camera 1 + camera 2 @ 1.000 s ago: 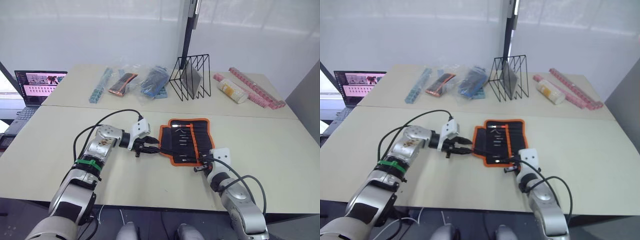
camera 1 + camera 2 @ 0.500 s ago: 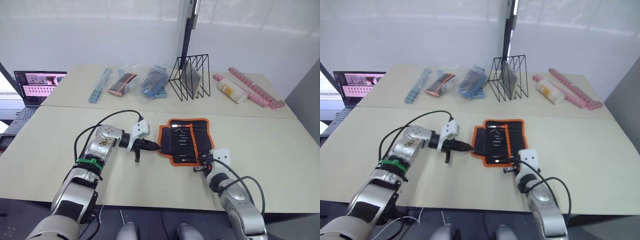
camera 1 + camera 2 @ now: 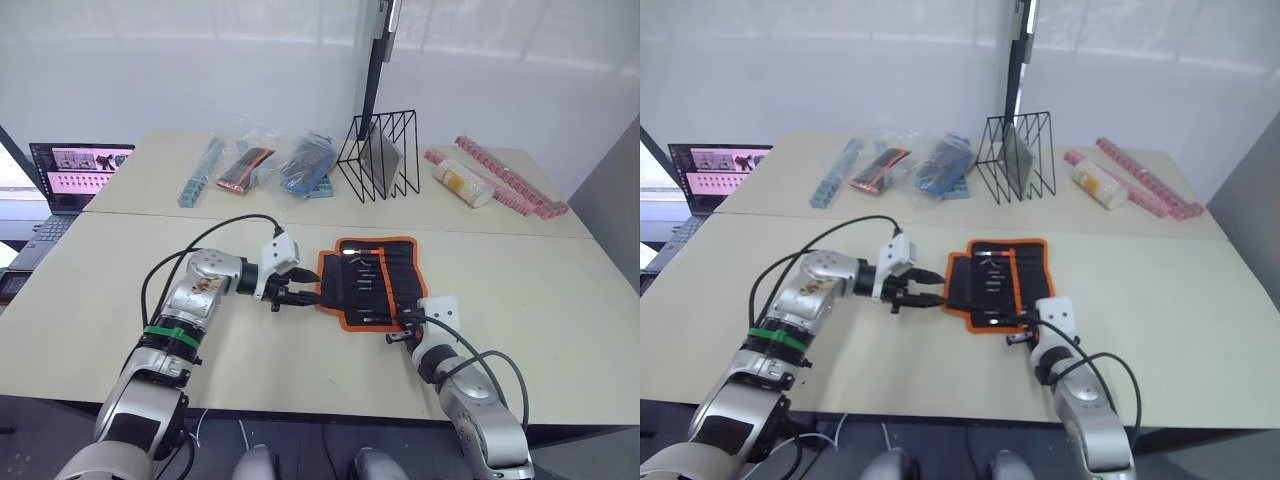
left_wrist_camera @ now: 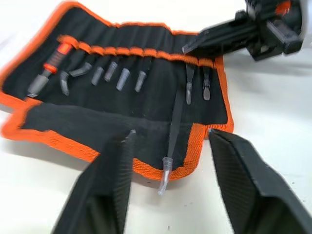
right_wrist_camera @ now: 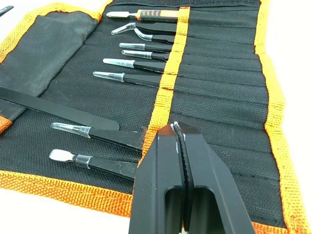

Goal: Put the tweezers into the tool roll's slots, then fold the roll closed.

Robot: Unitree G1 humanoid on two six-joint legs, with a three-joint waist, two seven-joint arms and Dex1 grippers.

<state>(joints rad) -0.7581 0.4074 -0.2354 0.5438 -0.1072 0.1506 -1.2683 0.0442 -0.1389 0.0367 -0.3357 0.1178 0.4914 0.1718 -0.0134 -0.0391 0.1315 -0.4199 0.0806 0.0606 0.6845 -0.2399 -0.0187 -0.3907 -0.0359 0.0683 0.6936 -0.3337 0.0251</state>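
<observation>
Change: since half a second ago the left gripper (image 3: 297,296) has opened, so its two fingers again spread apart at the roll's left edge rather than shut together; the roll and the right arm lie as before.
Right gripper (image 3: 398,337): lower centre-right of the head views, at the roll's near right corner; fingers pressed together with nothing between them (the wrist view shows the closed tips over the orange slot trim).
Left gripper: centre-left of the frame, fingers parted wide and holding nothing, one on each side of the loose tweezer's tip in its wrist view.
Tool roll (image 3: 370,282): centre of the frame, lying open and flat on the near table, its left flap spread outward to the left.
Slots (image 5: 168,87): a row of black pockets under an orange band across the inner face.
Tweezers (image 5: 127,77): several seated in the slots with capped tips showing; one long pair (image 4: 175,131) lies loose across the roll, its tip past the orange edge.
Orange-handled tool (image 5: 146,14): in the end slot.
Laptop (image 3: 70,175): far left, open.
Bagged items (image 3: 268,163): upper left, on the far table.
Wire rack (image 3: 382,155): upper centre.
Pink strips (image 3: 510,175): upper right, beside a cylinder.
</observation>
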